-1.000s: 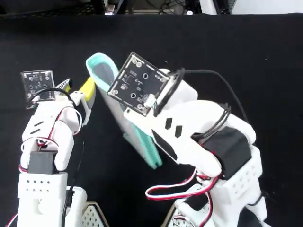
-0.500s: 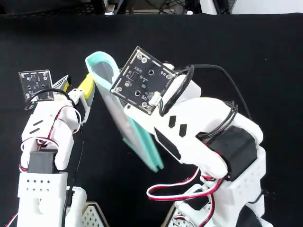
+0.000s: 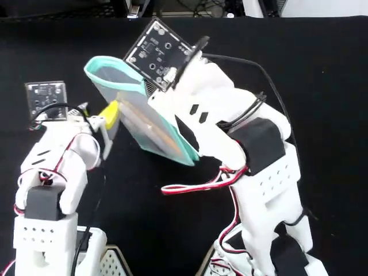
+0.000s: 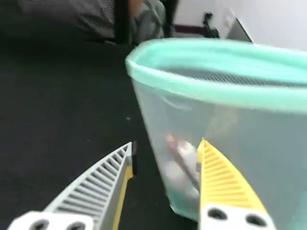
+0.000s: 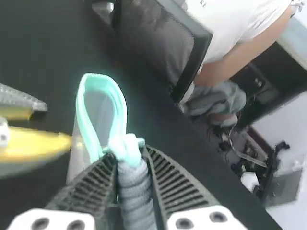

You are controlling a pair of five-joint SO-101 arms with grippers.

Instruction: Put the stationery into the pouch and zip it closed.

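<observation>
Right gripper point(image 5: 128, 158) pressed together on the mint-green rim of the pouch point(image 5: 98, 115), at one end of its mouth, with a grey fold of the material squeezed between the two ribbed fingers. Seen this close in the right wrist view; in the high view hidden under the arm's own camera board.

Left gripper point(image 4: 165, 143) spread open, with the grey finger point(image 4: 96, 187) over the black table point(image 4: 57, 105) and the yellow finger point(image 4: 220, 182) in front of the clear wall of the pouch point(image 4: 230, 120). From the high view, left gripper point(image 3: 100, 115) just beside the long side of the pouch point(image 3: 144, 123), the yellow finger against it or nearly so; contact not possible to tell.

Pouch held tilted, mouth open and turned to the far side of the table point(image 3: 322, 86). Stationery point(image 4: 182, 158) already inside, visible through the wall in the left wrist view as pale shapes near the bottom corner, and in the high view as a thin orange line.
</observation>
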